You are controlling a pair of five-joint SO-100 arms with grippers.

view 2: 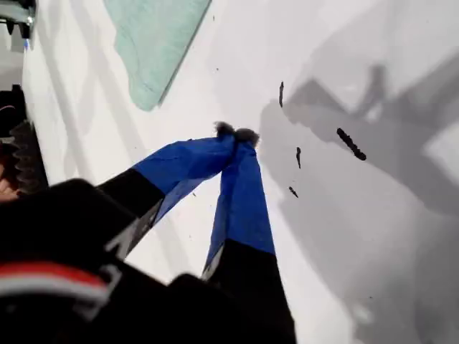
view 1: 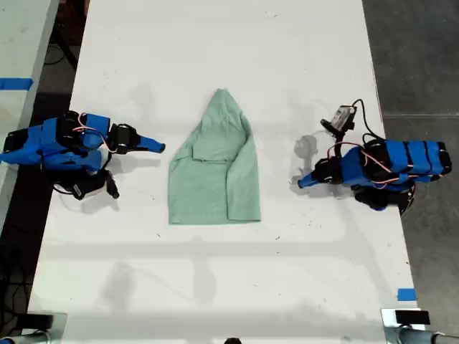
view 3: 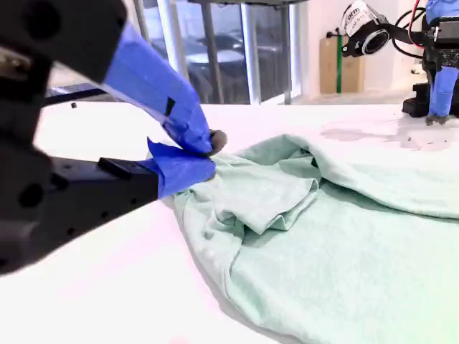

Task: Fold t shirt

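The t shirt (view 1: 215,168) is pale mint green and lies flat at the middle of the white table, folded to a point at the far end. My first gripper (view 1: 303,183) is shut and rests on the table at the exterior view's right, a short way from the shirt's edge. In the first wrist view its blue tips (view 2: 237,134) meet over bare table, with a corner of the t shirt (view 2: 154,43) beyond. My second gripper (view 1: 159,148) is at the exterior view's left, shut, just short of the shirt. Its tips (view 3: 209,147) hold nothing beside the rumpled t shirt (view 3: 323,236).
The white table (view 1: 215,287) has open surface around the shirt. A blue tape piece (view 1: 406,294) marks its edge at the exterior view's right. Small dark marks (view 2: 351,143) dot the table near my first gripper. The first arm (view 3: 437,64) shows across the shirt.
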